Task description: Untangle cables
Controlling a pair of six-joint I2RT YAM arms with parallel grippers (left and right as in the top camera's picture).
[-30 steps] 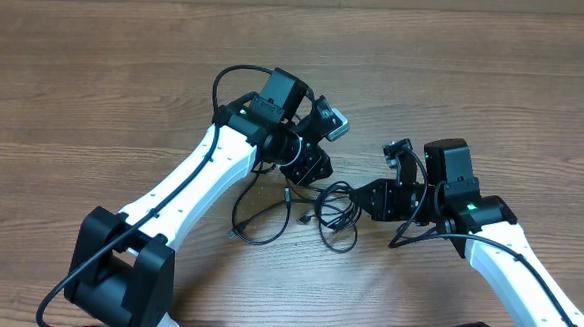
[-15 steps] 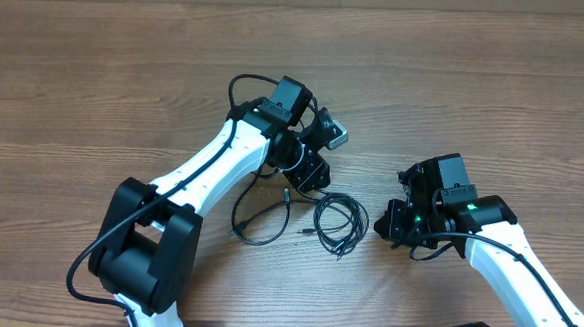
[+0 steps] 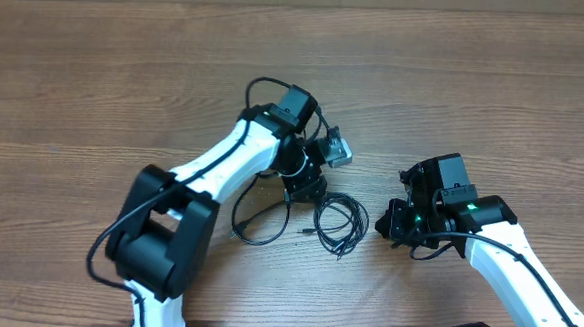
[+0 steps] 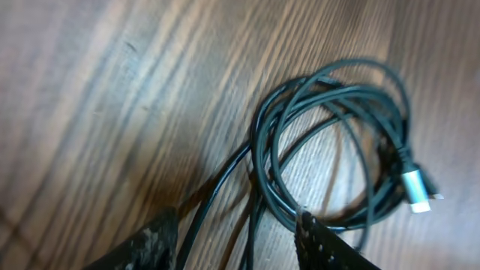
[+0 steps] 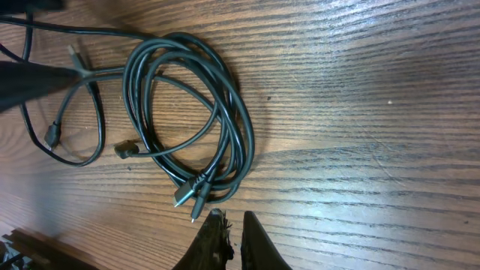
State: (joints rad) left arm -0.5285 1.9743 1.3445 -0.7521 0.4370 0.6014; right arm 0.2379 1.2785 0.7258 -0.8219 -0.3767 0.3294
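The cables lie mid-table: a coiled black bundle (image 3: pixel 340 222) with silver-tipped plugs, and a looser black loop (image 3: pixel 258 225) to its left. My left gripper (image 3: pixel 306 187) hangs over the strands at the coil's upper left. In the left wrist view it (image 4: pixel 236 225) is open, with cable strands running between its fingers; the coil (image 4: pixel 337 142) and a silver plug (image 4: pixel 417 192) lie beyond. My right gripper (image 3: pixel 390 225) sits just right of the coil. In the right wrist view it (image 5: pixel 234 221) is shut and empty, close to the coil's plug ends (image 5: pixel 190 196).
The bare wooden table (image 3: pixel 495 104) stretches all round the cables. The left arm's white link (image 3: pixel 217 165) crosses above the loose loop. In the right wrist view that loop (image 5: pixel 75 150) trails off to the left of the coil (image 5: pixel 187 112).
My right gripper has pulled back to the right, away from the coil, and now rests beside it. My left gripper has moved down toward the cables.
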